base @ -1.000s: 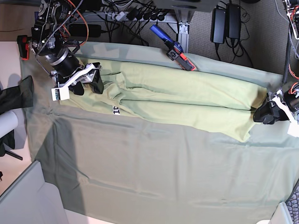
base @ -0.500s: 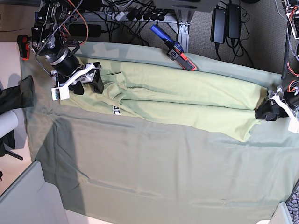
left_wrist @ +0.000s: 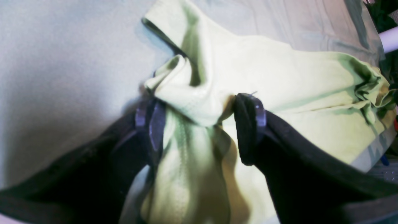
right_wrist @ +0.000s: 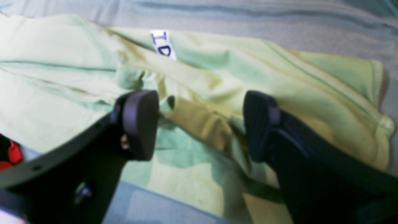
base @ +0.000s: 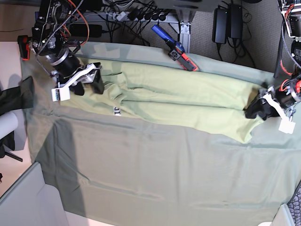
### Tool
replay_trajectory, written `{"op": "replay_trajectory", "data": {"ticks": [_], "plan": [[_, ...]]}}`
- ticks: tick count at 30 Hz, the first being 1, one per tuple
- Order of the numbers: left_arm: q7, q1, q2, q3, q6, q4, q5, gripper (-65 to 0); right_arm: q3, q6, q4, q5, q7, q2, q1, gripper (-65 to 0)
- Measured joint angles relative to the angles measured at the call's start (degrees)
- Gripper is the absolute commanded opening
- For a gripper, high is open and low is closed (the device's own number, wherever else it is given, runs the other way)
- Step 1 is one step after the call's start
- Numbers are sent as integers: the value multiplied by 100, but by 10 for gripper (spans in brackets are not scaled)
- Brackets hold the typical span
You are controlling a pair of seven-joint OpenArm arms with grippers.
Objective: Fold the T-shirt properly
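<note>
The light yellow-green T-shirt [base: 188,101] lies as a long folded band across the grey-green table cloth [base: 164,174]. Its white neck label [base: 116,111] is at the left end. My right gripper [base: 88,84] stands open over that collar end. In the right wrist view its fingers [right_wrist: 140,124] straddle a wrinkled fold of the T-shirt [right_wrist: 217,71], just below the label [right_wrist: 163,43]. My left gripper [base: 251,110] is at the shirt's right end. In the left wrist view it [left_wrist: 199,124] is part open, with a bunched fold of the T-shirt [left_wrist: 279,77] between its fingers.
A blue and red tool [base: 174,47] lies at the cloth's far edge. A dark cloth [base: 14,96] hangs off the left side beside a white tube [base: 7,125]. Cables and power bricks [base: 228,21] sit behind the table.
My left gripper has slid leftward onto the shirt's right end, and the hem there has bunched up. The right gripper has stayed where it was.
</note>
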State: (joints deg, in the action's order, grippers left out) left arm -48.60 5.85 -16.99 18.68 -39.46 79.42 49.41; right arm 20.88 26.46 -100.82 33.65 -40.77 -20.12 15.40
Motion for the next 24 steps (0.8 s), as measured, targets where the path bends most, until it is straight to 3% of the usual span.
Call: {"op": "replay_trajectory", "data": {"ticks": [8, 10, 14, 19, 24], "plan": [[24, -2, 50, 2, 0, 0, -50, -272, 0, 0, 0, 2, 0, 0, 0, -230], [24, -2, 48, 2, -2, 0, -50, -334, 0, 0, 0, 2, 0, 0, 0, -230], [-17, 0, 66, -9, -2, 0, -151, -546, 0, 2, 0, 2, 0, 0, 0, -230], [-24, 0, 79, -13, -2, 0, -138, -640, 0, 0, 0, 2, 0, 0, 0, -230], [-24, 0, 79, -13, -2, 0, -138, -650, 0, 0, 0, 2, 0, 0, 0, -230]]}}
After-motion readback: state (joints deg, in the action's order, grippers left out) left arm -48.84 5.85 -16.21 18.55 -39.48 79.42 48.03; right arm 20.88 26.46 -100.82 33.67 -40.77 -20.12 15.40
